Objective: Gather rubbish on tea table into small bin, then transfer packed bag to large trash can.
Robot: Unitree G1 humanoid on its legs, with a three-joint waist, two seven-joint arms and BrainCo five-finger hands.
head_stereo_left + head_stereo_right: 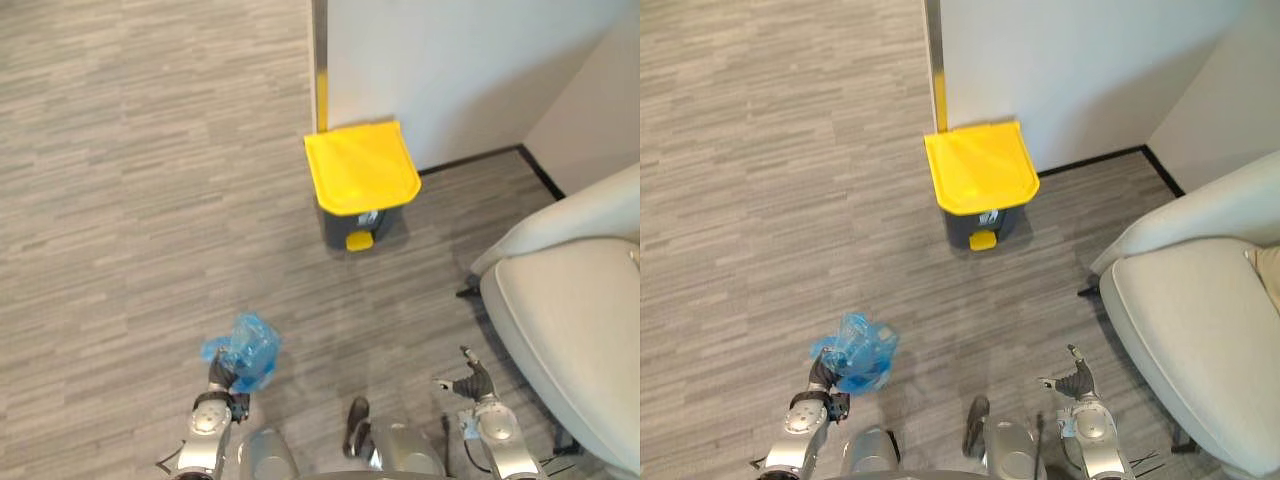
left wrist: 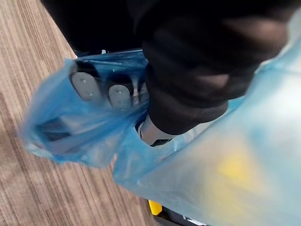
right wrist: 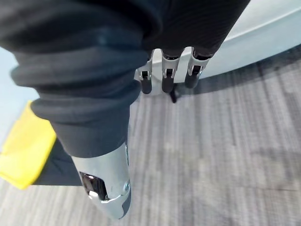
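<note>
Left hand (image 1: 222,378), near left, is clenched on the blue bag (image 1: 243,350). The bag is bunched above the fist, off the floor (image 1: 120,200). Right hand (image 1: 472,383), near right, hangs slack with straight fingers and carries nothing.

Step, as I read it: gathering is done and this is the transfer leg. The bag looks packed and is in hand, not yet in the can (image 1: 362,170).

The can sits far centre against the wall (image 1: 450,70), well apart from both hands. Its yellow lid (image 1: 360,165) is down, and the yellow pedal (image 1: 359,240) faces us.

Next move likely calls for:
- closing the gap straight ahead, keeping clear of the chair (image 1: 570,330) on the right
- getting the lid up, by the pedal or with the free right hand
- only then bringing the bag over the opening and letting go

View differences:
- Eye views give the layout: can, shut lid, pedal, chair and the distance to cover. They don't resolve the grip.
- Left wrist view does: fingers (image 2: 84,85) show through the film, curled into the plastic. There is a yellow blur behind the film, and I can't tell whether it is contents or the can.
- Right wrist view confirms the empty hand, with a corner of the lid off to one side.
</note>
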